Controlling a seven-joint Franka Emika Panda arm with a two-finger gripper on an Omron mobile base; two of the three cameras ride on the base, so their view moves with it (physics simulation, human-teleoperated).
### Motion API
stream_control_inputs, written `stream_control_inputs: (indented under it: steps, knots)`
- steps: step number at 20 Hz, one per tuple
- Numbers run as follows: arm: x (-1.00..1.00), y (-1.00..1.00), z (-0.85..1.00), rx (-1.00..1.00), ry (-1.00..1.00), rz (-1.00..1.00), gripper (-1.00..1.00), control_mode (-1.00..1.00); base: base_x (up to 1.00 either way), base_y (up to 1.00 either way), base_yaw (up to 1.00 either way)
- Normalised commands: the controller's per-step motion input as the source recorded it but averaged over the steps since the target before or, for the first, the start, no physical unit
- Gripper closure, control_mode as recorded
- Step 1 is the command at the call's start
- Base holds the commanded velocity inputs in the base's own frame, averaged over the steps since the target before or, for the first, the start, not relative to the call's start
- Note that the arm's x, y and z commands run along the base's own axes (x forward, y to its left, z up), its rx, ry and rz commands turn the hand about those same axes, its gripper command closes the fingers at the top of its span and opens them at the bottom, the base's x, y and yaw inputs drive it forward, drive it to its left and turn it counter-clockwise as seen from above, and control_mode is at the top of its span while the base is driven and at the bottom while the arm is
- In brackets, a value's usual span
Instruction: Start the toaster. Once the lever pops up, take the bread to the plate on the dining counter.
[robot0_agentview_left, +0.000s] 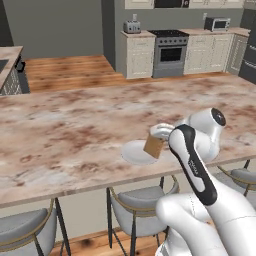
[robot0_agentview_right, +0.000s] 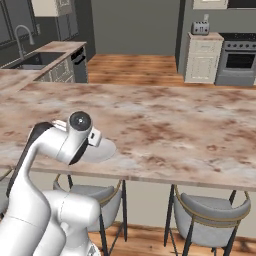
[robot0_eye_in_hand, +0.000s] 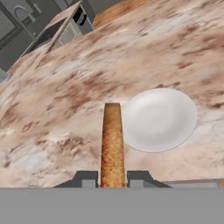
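Note:
My gripper is shut on the bread, a thin tan slice held on edge just above the dining counter. In the hand view the bread rises between the fingertips of the gripper, with the white plate right beside it. The bread hangs over the plate's near right edge in the left base view. My arm hides only part of the plate in the right base view. The toaster stands far off on a cream cabinet across the room, also seen as the toaster.
Grey stools are tucked under the counter's near edge. A stove and a silver microwave-like box line the far wall. A sink sits in a second counter at the far left.

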Motion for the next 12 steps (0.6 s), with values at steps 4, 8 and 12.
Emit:
stream_control_inputs:
  steps: [4,8,12]
  knots:
    - [0.27,0.0,-0.03,0.0,-0.01,0.0,1.0,-1.0,0.0,0.0,0.0]
    - [0.28,0.03,0.0,0.0,0.17,0.0,1.0,-1.0,0.0,0.0,0.0]
    - [0.37,0.05,-0.01,0.0,0.13,0.0,1.0,-1.0,0.0,0.0,0.0]
